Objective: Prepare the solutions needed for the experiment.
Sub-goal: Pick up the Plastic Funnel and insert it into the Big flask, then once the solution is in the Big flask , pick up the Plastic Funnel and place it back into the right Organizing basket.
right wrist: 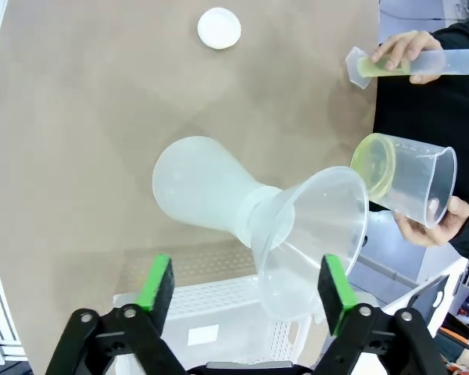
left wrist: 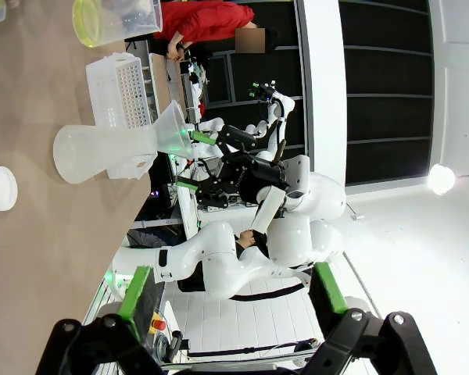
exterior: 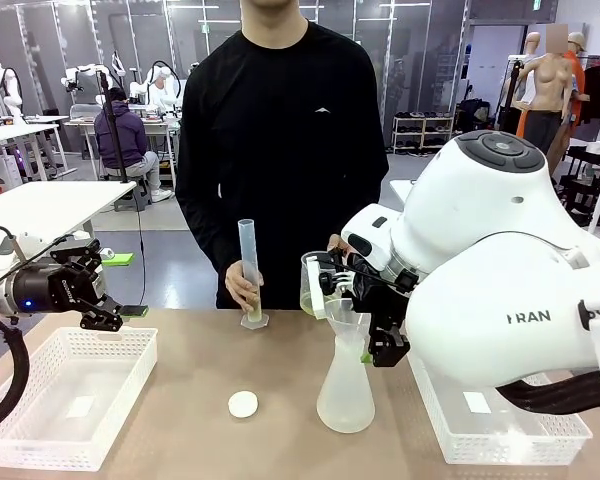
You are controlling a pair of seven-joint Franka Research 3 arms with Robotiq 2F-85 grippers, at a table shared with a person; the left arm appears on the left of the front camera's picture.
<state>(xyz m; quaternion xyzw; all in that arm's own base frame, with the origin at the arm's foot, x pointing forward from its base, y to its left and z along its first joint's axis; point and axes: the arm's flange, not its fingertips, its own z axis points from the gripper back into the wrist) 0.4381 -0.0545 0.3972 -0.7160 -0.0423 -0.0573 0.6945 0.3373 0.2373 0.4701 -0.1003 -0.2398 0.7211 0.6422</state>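
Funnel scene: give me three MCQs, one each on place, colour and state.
1. Where is the funnel? A) in the flask mouth B) under the flask C) in the beaker
2. What colour is the liquid in the beaker? A) blue B) yellow-green C) red
3. The right gripper fingers are: A) open B) shut on the funnel C) shut on the flask

1 A: its stem sits in the flask's neck.
2 B: there is a pale yellow-green tint at the beaker's bottom.
3 A: the green pads stand wide apart.
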